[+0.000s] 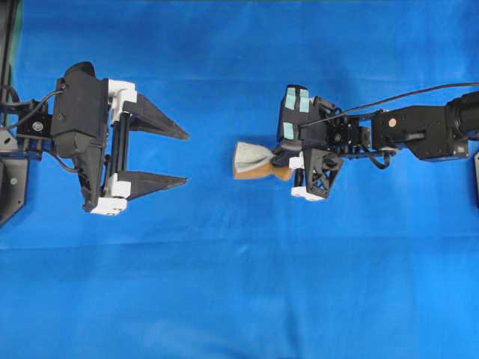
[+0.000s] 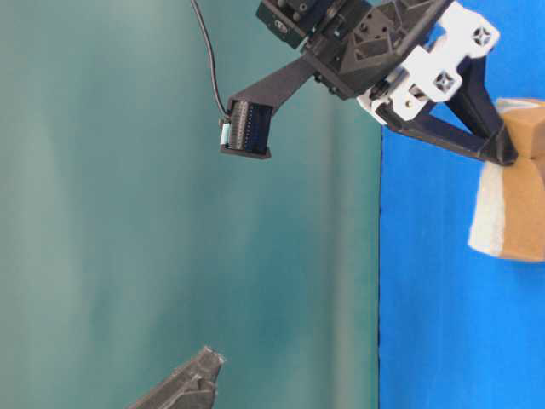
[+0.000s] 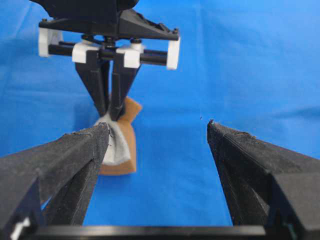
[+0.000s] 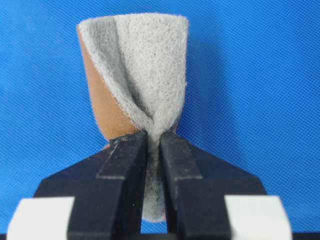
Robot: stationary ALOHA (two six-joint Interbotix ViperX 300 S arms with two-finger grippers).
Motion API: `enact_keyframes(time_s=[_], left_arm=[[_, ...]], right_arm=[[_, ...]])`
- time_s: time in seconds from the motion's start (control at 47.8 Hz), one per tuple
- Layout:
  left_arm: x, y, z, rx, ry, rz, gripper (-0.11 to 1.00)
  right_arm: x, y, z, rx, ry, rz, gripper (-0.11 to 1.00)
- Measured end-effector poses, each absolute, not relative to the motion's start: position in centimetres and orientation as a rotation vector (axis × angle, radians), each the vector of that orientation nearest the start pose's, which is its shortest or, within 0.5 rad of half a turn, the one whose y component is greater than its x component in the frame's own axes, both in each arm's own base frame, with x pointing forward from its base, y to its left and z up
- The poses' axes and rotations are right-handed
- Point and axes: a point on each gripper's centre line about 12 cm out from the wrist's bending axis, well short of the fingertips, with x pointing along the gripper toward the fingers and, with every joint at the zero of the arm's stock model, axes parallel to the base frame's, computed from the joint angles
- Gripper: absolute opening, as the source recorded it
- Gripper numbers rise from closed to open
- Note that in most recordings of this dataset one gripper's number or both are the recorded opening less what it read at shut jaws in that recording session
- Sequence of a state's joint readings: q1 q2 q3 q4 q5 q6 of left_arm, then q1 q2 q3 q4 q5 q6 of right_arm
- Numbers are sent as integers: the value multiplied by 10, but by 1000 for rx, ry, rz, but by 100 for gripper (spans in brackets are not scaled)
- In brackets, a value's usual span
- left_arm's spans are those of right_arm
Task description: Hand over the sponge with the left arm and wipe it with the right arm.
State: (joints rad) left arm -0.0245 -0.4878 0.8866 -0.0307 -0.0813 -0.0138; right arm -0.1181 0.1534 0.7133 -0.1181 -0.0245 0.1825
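A: Overhead view first. Where do we log the sponge [image 1: 253,160]?

B: We log it at the fingertips of the right gripper [image 1: 283,163], pinched at one end so the soft body folds, with the free end fanning out toward the left gripper [image 1: 185,158]. It lies between the two grippers, well apart from the left one, over the blue cloth [image 1: 239,299].

A: Arm pose?

B: The right arm [image 1: 419,131] reaches in level from the right edge, teal pads uppermost on its gripper body. The left arm [image 1: 78,116] points toward it from the left edge, its two fingers spread wide with nothing between them.

A: Table-level view.

B: We see the right gripper's black fingers [image 2: 477,141] slanting down from the top, clamped on the sponge [image 2: 511,213] at the right edge. One left fingertip [image 2: 192,383] shows at the bottom.

A: Left wrist view.

B: Our left fingers [image 3: 65,165] frame the picture, wide apart and empty. Ahead, to the left of centre, the right gripper [image 3: 111,102] points down, its narrow fingers squeezing the sponge [image 3: 122,145], which hangs below them.

A: Right wrist view.

B: The two right fingers [image 4: 127,170] stand almost together on the grey-white layer. The sponge [image 4: 145,75] flares beyond the tips, with the orange-brown layer showing on its left.
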Motion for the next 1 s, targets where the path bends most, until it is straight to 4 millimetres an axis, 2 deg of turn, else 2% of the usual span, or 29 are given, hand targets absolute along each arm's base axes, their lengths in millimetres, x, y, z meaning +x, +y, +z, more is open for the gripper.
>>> enact_keyframes(time_s=[0.293, 0.335, 0.46, 0.544, 0.753, 1.004], left_arm=[[301, -7, 267, -40, 318, -15, 76], [300, -7, 267, -41, 316, -14, 76], [300, -7, 267, -41, 316, -14, 76], [300, -7, 267, -40, 316, -15, 76], [301, -7, 267, -38, 318, -15, 76], [301, -7, 267, -38, 318, -15, 76]], right_arm=[[376, -42, 99, 110, 830, -130, 14], [377, -42, 99, 112, 830, -130, 22], [377, -39, 100, 107, 834, -123, 59], [377, -35, 98, 108, 852, -118, 72], [379, -28, 101, 106, 860, -105, 74], [378, -22, 130, 97, 810, -91, 74]])
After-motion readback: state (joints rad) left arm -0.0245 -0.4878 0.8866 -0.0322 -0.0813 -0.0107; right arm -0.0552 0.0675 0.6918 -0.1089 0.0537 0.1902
